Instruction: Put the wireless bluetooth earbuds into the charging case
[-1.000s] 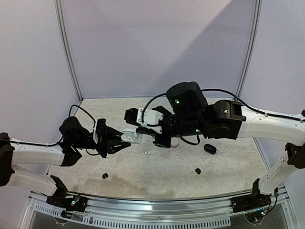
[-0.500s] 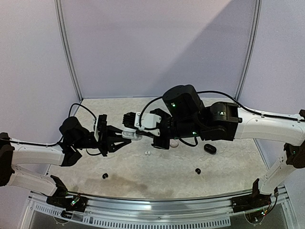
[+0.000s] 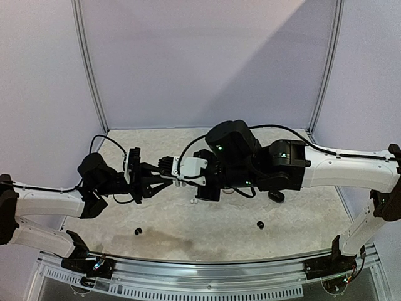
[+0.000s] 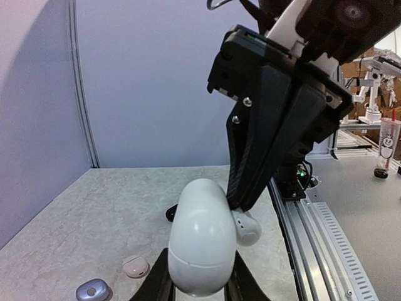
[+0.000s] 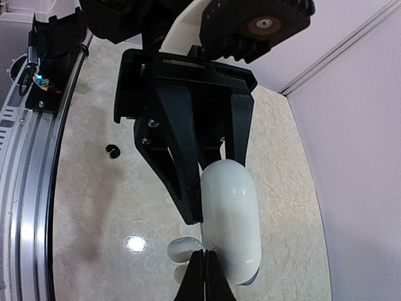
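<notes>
A white, pebble-shaped charging case (image 4: pixel 202 238) sits open, and my left gripper (image 4: pixel 199 282) is shut on its lower end, holding it above the table. In the top view the case (image 3: pixel 169 179) shows between the two arms. My right gripper (image 5: pixel 205 266) is shut with nothing between its fingers, and its tips rest against the side of the case (image 5: pixel 230 219). Two white earbuds (image 5: pixel 185 249) lie just beside those tips, and I cannot tell whether they touch. Two other white buds rest on the table. One bud (image 4: pixel 246 227) shows under the right fingers (image 4: pixel 250 182).
Black buds lie at the front left (image 3: pixel 138 231) and front right (image 3: pixel 259 224). A black case (image 3: pixel 276 195) sits under the right arm. A pink case (image 4: pixel 135 266) and a purple case (image 4: pixel 94 290) lie on the table. The metal rail (image 4: pixel 313 226) runs along the near edge.
My right arm has moved down slightly, with its shut tips at the case. The left gripper has turned the case slightly, and less of it shows from above.
</notes>
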Controlling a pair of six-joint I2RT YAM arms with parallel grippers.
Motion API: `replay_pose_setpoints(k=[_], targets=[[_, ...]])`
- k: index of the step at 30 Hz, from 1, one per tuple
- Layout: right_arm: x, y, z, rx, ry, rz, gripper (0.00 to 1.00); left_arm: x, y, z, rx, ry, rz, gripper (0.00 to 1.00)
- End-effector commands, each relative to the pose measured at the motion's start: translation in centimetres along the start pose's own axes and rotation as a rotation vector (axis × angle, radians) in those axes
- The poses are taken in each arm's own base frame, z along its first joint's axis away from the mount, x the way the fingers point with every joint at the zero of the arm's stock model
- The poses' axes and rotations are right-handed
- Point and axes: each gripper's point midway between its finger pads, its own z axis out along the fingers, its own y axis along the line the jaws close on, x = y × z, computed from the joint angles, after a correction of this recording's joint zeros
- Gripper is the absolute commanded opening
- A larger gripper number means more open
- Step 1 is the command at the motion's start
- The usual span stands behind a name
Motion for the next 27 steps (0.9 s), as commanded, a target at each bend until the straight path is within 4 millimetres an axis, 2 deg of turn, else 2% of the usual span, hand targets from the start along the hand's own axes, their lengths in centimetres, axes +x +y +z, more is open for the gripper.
replay_pose_setpoints(k=[1,5,12,27], targets=[[-0.1,-2.4,-0.4,0.109,0.007,0.014,0.00,-1.0,-1.2,0.4,0.069,-0.024,0.018,0.00],[-0.4,-2.2,-0.5,0.090,-0.010,0.009,0.00,-0.9,-1.1,0.4,0.062,-0.019,-0.015,0.00],[-0.7,-5.6,-0.6,0.171,-0.030,0.068,0.00,-0.6,-2.7,0.5,0.150,-0.007,0.142,0.00],[-0.8,-9.2,-1.8,0.279,-0.045,0.136,0.00,0.8,-3.1,0.3,0.168,0.050,0.115,0.00]])
